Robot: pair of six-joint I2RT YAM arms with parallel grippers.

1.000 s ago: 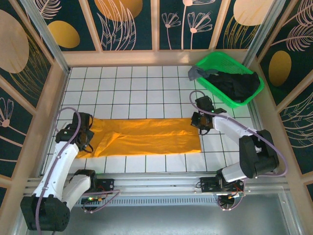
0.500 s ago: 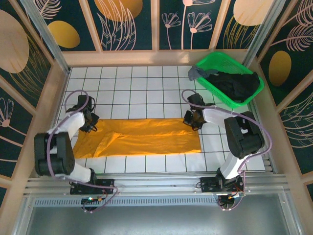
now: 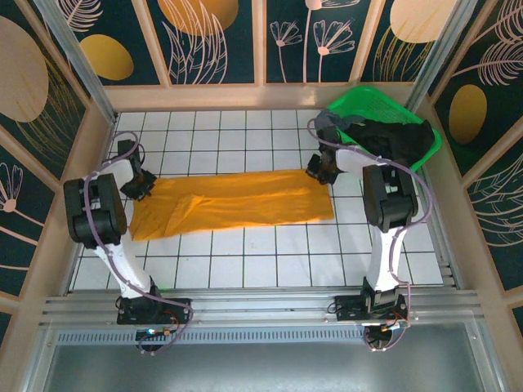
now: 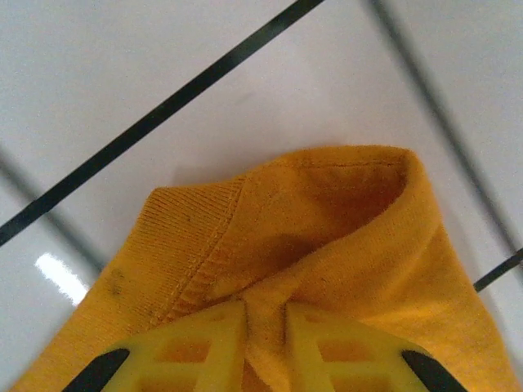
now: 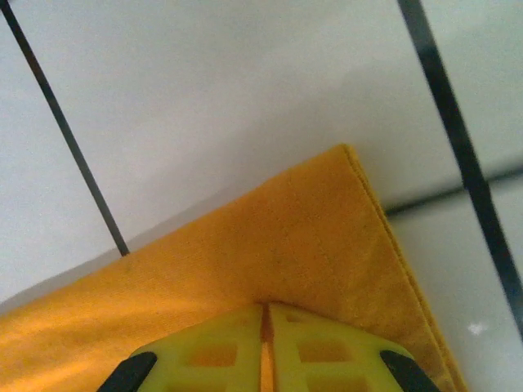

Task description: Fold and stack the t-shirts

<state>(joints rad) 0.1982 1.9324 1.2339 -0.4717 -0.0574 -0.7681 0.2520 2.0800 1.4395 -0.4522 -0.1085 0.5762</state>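
On tiled table [image 3: 245, 261]: one orange t-shirt [image 3: 233, 206], long strip mid-table. One green basket [image 3: 372, 96] in far right corner, one black shirt [image 3: 400, 139] and one grey shirt [image 3: 329, 122] in it. Two grippers, both clamped on orange cloth: left gripper [image 3: 137, 184] at left end, right gripper [image 3: 319, 173] at right end. Wrist cams add detail: ribbed collar [image 4: 188, 245] on left, hemmed corner [image 5: 351, 167] on right.

The left arm [image 3: 96, 214] stretches forward along the left edge of the table [image 3: 245, 261], the right arm [image 3: 382, 204] toward its far right corner. The left gripper [image 4: 265, 314] and the right gripper [image 5: 265, 314] each pinch their yellow fingers [image 4: 204, 343] tight on an end of the orange t-shirt [image 3: 237, 204].
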